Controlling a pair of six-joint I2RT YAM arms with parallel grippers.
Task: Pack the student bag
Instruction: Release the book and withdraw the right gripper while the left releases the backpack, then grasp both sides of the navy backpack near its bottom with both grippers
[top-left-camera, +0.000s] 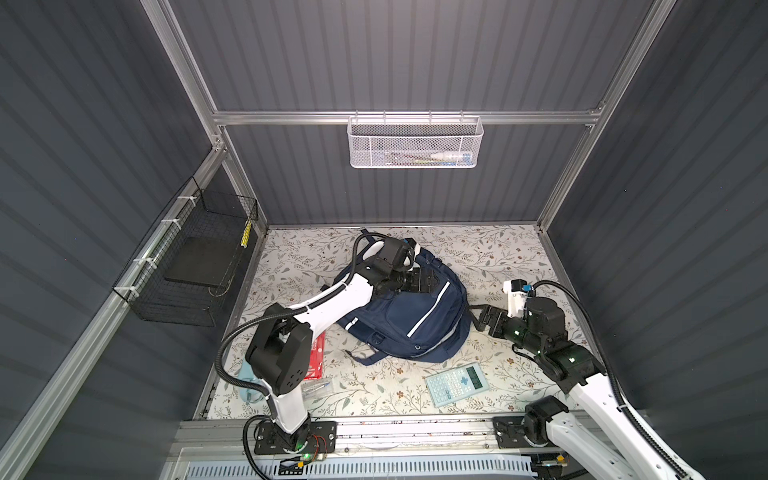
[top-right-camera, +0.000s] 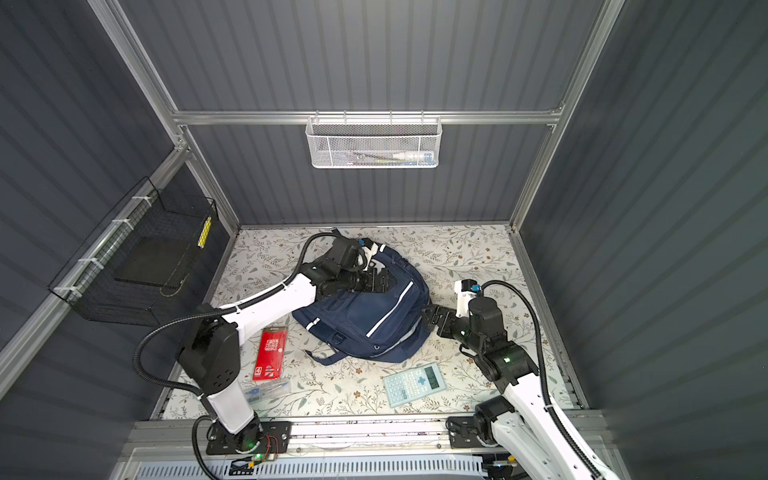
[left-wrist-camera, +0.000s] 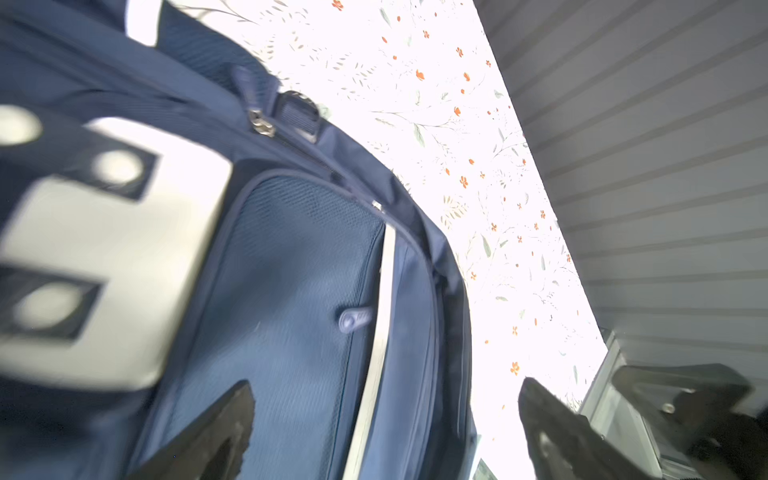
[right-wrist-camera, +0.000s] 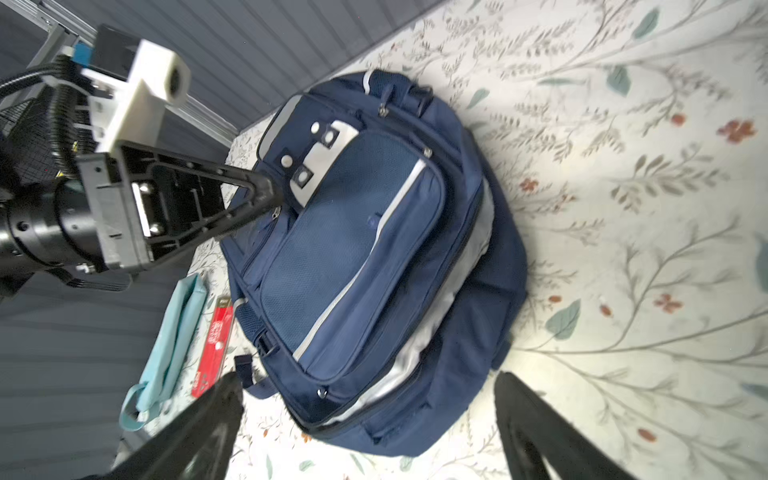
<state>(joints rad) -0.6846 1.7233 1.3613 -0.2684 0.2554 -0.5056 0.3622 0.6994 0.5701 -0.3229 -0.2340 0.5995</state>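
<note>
- The student bag (top-left-camera: 411, 320) (top-right-camera: 365, 322) lies flat on the floral desk (top-left-camera: 503, 257), front pockets up. It sits about mid-desk, toward the back wall, and is the largest thing there.
- My left fingers (top-left-camera: 427, 281) (top-right-camera: 383, 282) hang over the bag's upper end, close to its white buckled patch (right-wrist-camera: 322, 160).
- In the left wrist view the two of them stand wide apart, one finger (left-wrist-camera: 216, 428) at each side, with only blue fabric and a white stripe (left-wrist-camera: 380, 332) below. They grip nothing. Whether they touch the cloth I cannot tell.
- My right fingers (top-left-camera: 483, 318) (top-right-camera: 433, 316) hang well above the desk, just beside the bag's right edge, pointing at it. In the right wrist view they are spread, and nothing is held between them.
- A pale blue calculator (top-left-camera: 455, 383) (top-right-camera: 413, 383) lies on the desk near the front edge, apart from the bag.
- A red packet (top-right-camera: 271, 353) lies on my left side, beside my left arm, with a clear pen case (top-right-camera: 269, 390) just in front of it.
- A light-blue pouch (right-wrist-camera: 174, 332) lies next to the red packet, on its far side from the bag.
</note>
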